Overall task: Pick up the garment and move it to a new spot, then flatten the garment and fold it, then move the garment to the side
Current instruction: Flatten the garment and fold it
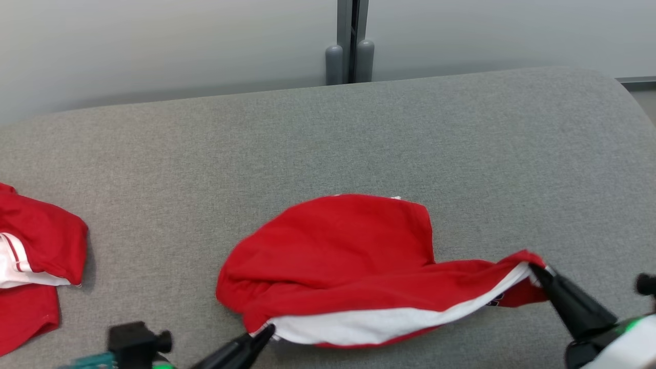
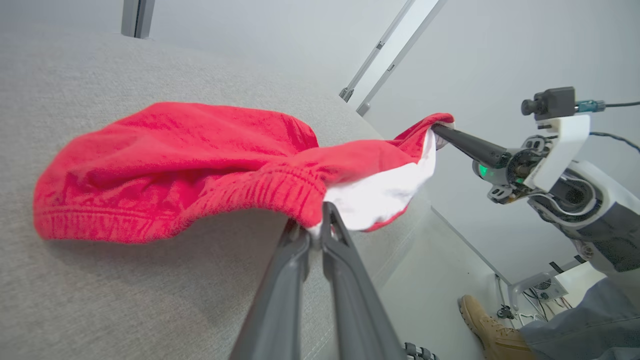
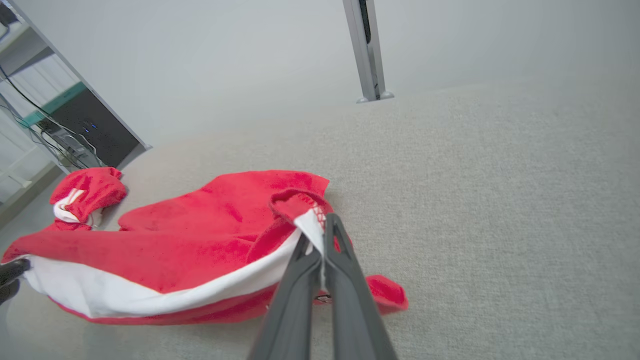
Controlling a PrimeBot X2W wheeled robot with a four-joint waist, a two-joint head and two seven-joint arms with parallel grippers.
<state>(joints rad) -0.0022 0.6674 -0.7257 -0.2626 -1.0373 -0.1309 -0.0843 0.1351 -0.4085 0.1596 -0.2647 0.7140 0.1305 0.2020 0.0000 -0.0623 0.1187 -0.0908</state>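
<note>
Worktop (image 1: 359, 133): grey, cloth-covered, broad and level.

Garment (image 1: 338, 246): red with a white panel (image 1: 369, 323). It lies near the front edge of the worktop, about mid-width, and is bunched rather than flat. Its near edge is lifted and drawn out between the two grippers, while the far part rests on the cloth surface.

Handling, as judged: light, soft and limp. It sags wherever it is unsupported and will not hold a shape. It is not fragile. A single layer could slip out of a thin pinch, so the gathered hem (image 2: 260, 195) and the corners are the soundest places to take hold.

Second red garment (image 1: 36, 241): at the left edge, well apart.

Left gripper (image 1: 266, 332): jaws pressed together, pinching the near left end of the hem.

Right gripper (image 1: 534, 269): jaws pressed together, pinching the right end, beside the white panel.
</note>
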